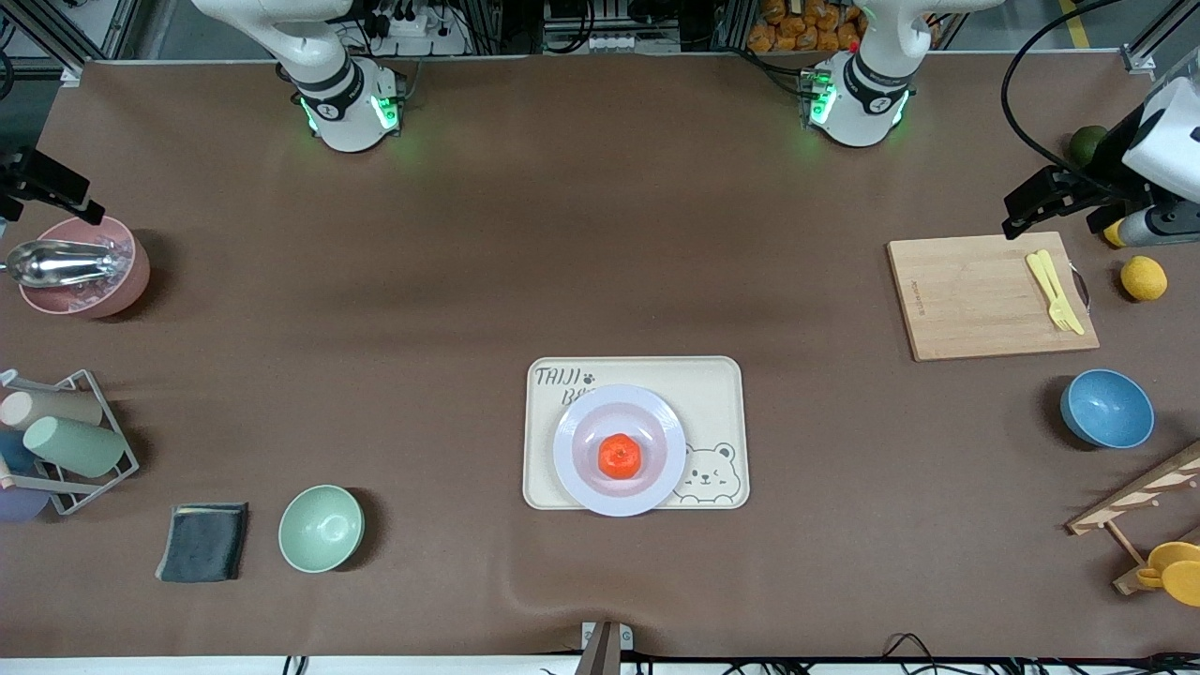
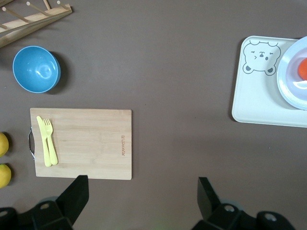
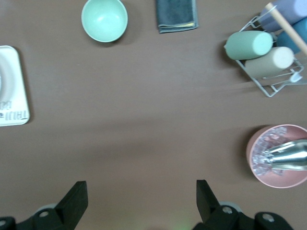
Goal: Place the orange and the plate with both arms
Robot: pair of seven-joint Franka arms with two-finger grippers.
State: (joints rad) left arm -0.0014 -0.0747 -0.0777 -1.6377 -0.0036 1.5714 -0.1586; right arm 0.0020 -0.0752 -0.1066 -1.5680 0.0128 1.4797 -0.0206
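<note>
Brown matting covers the whole bench (image 1: 450, 281), dull and faintly rippled near the front camera. Around its middle lies a rectangular beige tray (image 1: 722, 394) with rounded corners and a printed bear, and on it sits the plate (image 1: 574, 441), round, shallow, pale lavender-white with a wide rim. The orange (image 1: 620, 457) rests in the plate's centre, small, glossy and bright red-orange. Nothing stands over or against plate and fruit.

Toward the left arm's end lies a bamboo cutting board (image 1: 975, 300) with a metal handle, carrying a pale yellow plastic fork and knife (image 1: 1055, 291) side by side. Just beside the board lies a lemon (image 1: 1144, 277), with a dark green round fruit (image 1: 1087, 142) farther from the front camera. A blue bowl (image 1: 1107, 409) sits nearer to that camera than the board, close to a slatted wooden rack (image 1: 1139, 492).

Toward the right arm's end, a pink bowl (image 1: 127, 277) holds clear ice-like chunks and a shiny metal scoop (image 1: 56, 262). A wire rack (image 1: 94, 450) holds matte cups lying on their sides, and a folded dark grey cloth (image 1: 203, 541) lies beside a mint green bowl (image 1: 321, 528).

Both arms wait. The left gripper (image 2: 142, 201) hangs over the bench at the cutting board's edge, jaws spread wide and holding nothing. The right gripper (image 3: 141, 201) hangs over bare matting near the pink bowl, jaws likewise released.
</note>
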